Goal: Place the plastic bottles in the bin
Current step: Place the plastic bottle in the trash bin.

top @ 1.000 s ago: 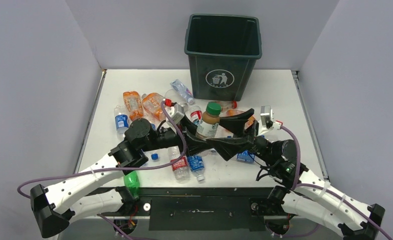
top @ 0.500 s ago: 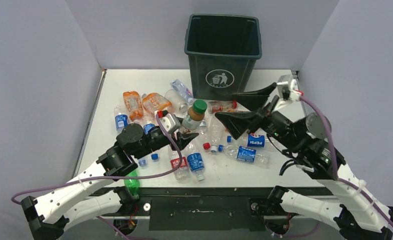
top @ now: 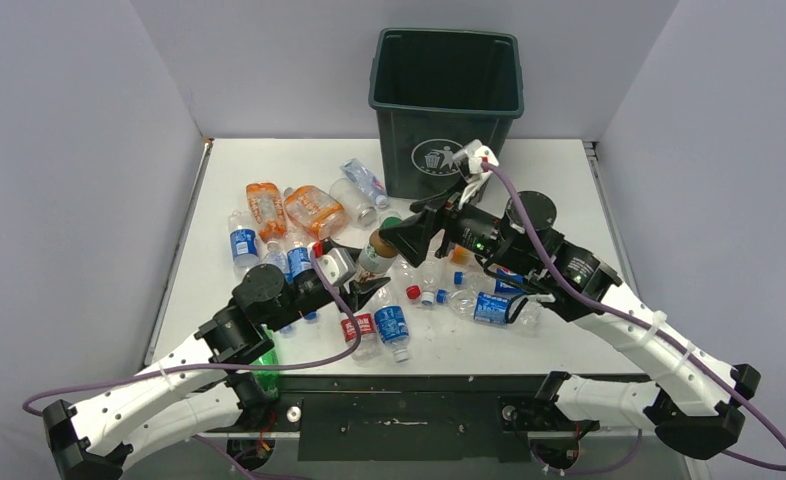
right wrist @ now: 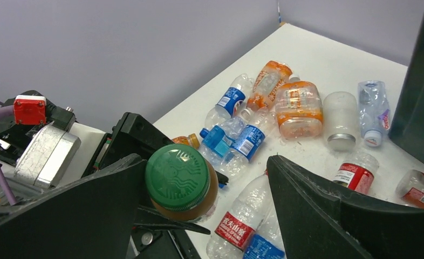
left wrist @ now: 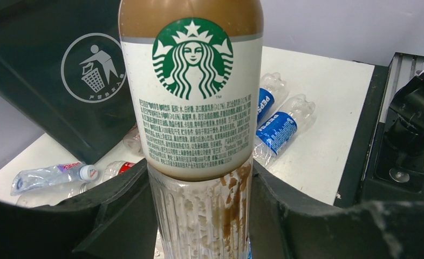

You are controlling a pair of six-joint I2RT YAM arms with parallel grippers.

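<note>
With the left tool (left wrist: 199, 189) clamped low on the coffee bottle (left wrist: 193, 124) and the right tool (right wrist: 204, 178) apart around its cap (right wrist: 177, 177), a mistimed handover could drop it onto the bench (top: 569, 180)

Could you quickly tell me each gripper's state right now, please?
Left gripper: closed on the coffee bottle.
Right gripper: open around its green cap.

Robot lab: plain partition walls (top: 69, 150) enclose a white table (top: 559, 180).

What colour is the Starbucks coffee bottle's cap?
Green round plastic cap; right wrist view shows it best.
</note>
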